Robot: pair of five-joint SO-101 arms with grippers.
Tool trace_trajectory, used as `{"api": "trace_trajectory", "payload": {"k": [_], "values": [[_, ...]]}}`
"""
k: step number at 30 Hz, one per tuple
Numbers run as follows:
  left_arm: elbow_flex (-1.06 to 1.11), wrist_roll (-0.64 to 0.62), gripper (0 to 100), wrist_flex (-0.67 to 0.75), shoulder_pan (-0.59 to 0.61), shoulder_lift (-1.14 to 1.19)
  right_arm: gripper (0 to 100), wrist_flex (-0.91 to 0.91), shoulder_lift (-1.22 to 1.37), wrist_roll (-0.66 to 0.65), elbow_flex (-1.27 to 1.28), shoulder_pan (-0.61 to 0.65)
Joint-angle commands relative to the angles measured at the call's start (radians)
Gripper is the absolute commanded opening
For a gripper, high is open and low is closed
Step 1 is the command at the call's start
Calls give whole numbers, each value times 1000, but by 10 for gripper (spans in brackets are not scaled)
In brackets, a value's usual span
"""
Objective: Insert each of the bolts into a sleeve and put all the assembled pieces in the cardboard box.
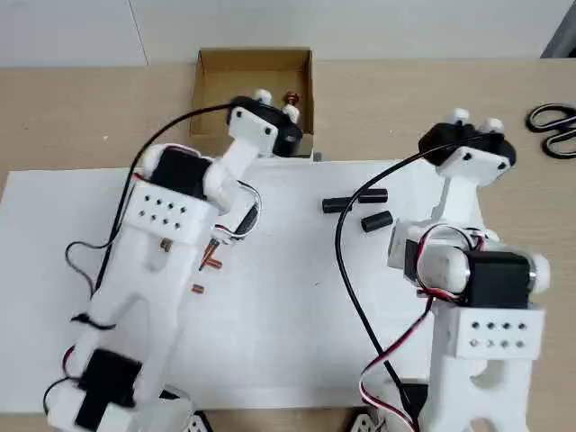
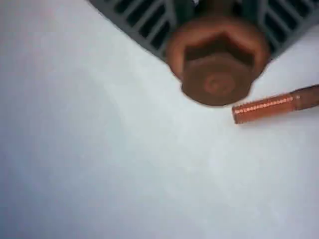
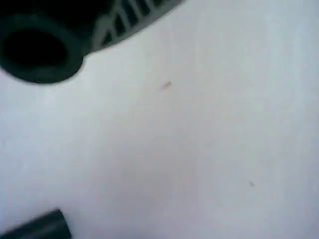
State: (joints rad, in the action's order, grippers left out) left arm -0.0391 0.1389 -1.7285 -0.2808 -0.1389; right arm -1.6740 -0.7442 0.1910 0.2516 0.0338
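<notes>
Well, by count: one cardboard box [image 1: 209,85] sits at the worktop's [image 1: 72,117] far edge, with one copper piece [image 1: 291,97] inside near a wall. The left hand [image 2: 214,20] grips one bolt [image 2: 217,69], hex head toward its camera. A loose bolt [image 2: 274,105] lies on the white sheet [image 1: 288,333] just beside it. The right hand [image 3: 99,25] is clamped around one black sleeve [image 3: 35,50]. Three more lie on the sheet, all short sleeves [image 1: 377,220]. One pair of scissors [image 1: 553,126] lies apart.
</notes>
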Motion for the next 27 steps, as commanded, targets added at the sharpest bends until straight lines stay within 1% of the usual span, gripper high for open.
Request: {"api": "trace_trajectory", "payload": {"k": [1, 4, 6, 9, 14, 16, 20, 25, 27], "values": [[-45, -26, 6, -25, 5, -143, 3, -8, -45, -31, -106, 10], [-45, -25, 6, -25, 3, -270, 4, -8, -117, -106, -124, 31], [-45, -25, 6, -23, 3, -344, 4, -8, -179, -129, -115, 56], [-41, -28, 6, -23, 5, -431, 4, -8, -255, -132, -74, 81], [-41, -29, 6, -17, 11, -542, 3, 2, -363, -130, 21, 79], [-41, -29, 6, -5, 54, -588, 3, 8, -400, -130, 57, 79], [-13, -31, 6, 75, 160, -667, 3, 64, -486, -133, 153, 77], [166, -38, 6, 169, 250, -816, 3, 217, -598, -133, 322, 81], [255, -86, 6, 210, 256, -907, 3, 275, -644, -133, 396, 82]]}}
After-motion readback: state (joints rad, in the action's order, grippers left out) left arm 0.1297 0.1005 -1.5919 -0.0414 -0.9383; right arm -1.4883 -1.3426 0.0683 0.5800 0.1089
